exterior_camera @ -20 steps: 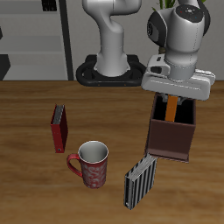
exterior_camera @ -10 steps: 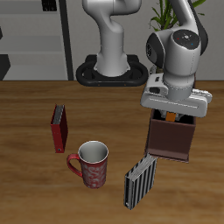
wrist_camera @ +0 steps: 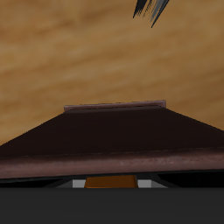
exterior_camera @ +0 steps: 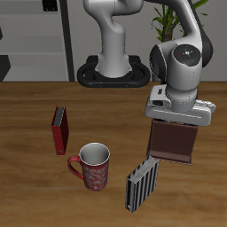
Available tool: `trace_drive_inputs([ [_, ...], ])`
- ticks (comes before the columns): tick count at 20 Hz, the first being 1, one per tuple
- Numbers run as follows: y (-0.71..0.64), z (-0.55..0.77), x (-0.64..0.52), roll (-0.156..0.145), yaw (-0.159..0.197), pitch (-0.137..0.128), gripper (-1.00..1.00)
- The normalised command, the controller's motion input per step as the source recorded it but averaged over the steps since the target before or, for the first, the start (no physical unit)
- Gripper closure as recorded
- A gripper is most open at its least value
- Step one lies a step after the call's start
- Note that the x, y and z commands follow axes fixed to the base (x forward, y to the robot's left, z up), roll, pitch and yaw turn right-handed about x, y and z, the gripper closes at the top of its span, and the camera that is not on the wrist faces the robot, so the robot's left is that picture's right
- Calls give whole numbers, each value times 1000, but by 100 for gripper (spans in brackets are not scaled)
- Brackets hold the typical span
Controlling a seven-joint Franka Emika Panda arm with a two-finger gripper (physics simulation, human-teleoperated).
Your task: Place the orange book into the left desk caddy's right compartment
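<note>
The left desk caddy [exterior_camera: 173, 145] is a dark reddish-brown box standing behind the striped book. My gripper [exterior_camera: 179, 117] has come down onto its back end, with the fingertips hidden inside it. The orange book is hidden in the exterior view. In the wrist view a sliver of the orange book [wrist_camera: 111, 182] shows between my grey fingers [wrist_camera: 79, 184], low behind the caddy's wall [wrist_camera: 114, 136]. The gripper is shut on the book. I cannot tell which compartment the book is in.
A black-and-white striped book [exterior_camera: 142, 183] stands tilted just in front of the caddy and also shows in the wrist view [wrist_camera: 150, 9]. A red mug [exterior_camera: 92, 166] and a dark red book [exterior_camera: 59, 129] stand farther off. The robot's base [exterior_camera: 111, 71] is at the back.
My gripper has moved down with the orange book. The book, seen sticking up out of the caddy before, is now hidden behind the gripper head.
</note>
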Motion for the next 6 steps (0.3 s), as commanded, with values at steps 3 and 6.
trace_drive_inputs([
  [3,0,75,-101,21,-12,3,-100],
  [6,-74,134,-22,9,-14,10,-100],
])
